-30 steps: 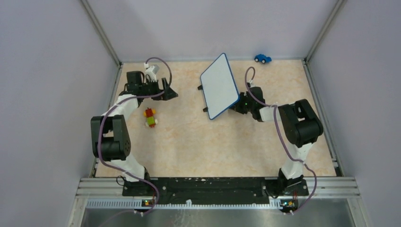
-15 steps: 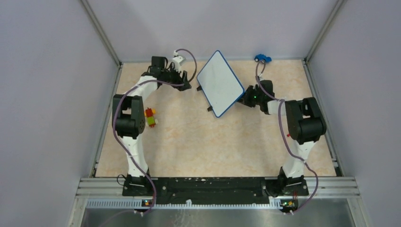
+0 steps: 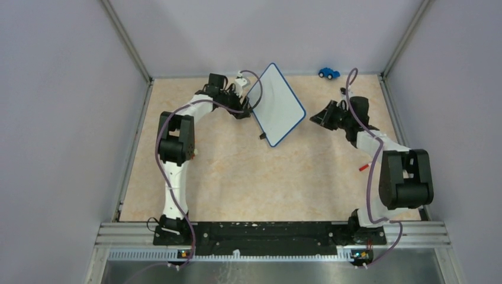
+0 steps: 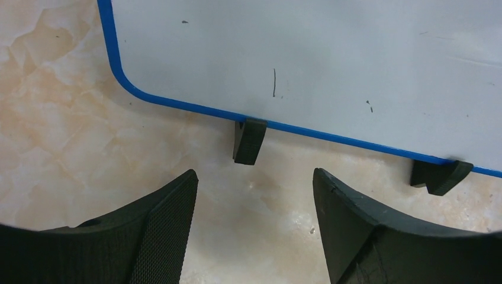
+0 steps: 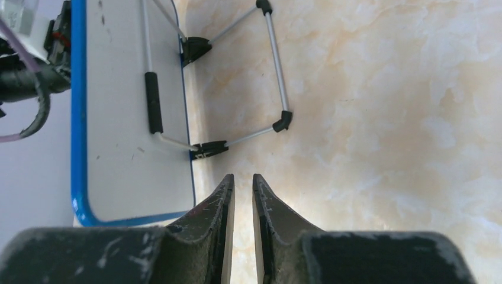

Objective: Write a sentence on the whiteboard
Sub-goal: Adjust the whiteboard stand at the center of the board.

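Observation:
The whiteboard (image 3: pixel 278 105) stands propped on the table at the back centre, white with a blue rim. In the left wrist view its face (image 4: pixel 308 53) bears only a few dark specks; no sentence is written on it yet. A black clip foot (image 4: pixel 248 141) sits just beyond my left gripper (image 4: pixel 254 174), which is open and empty at the board's left edge (image 3: pixel 247 109). My right gripper (image 3: pixel 318 118) hangs to the right of the board, apart from it. Its fingers (image 5: pixel 243 176) are narrowly parted with nothing between them. That view shows the board's back (image 5: pixel 118 148) and its wire stand (image 5: pixel 275 65).
A blue toy car (image 3: pixel 328 73) sits at the back wall. A small red stick-like thing (image 3: pixel 363 167) lies beside the right arm. Grey walls enclose the table on three sides. Bare tabletop (image 3: pixel 266 183) stretches in front of the board.
My right gripper let go of the whiteboard and drew back to the right. The board turned and now rests on the table. My left arm swung right to its left edge.

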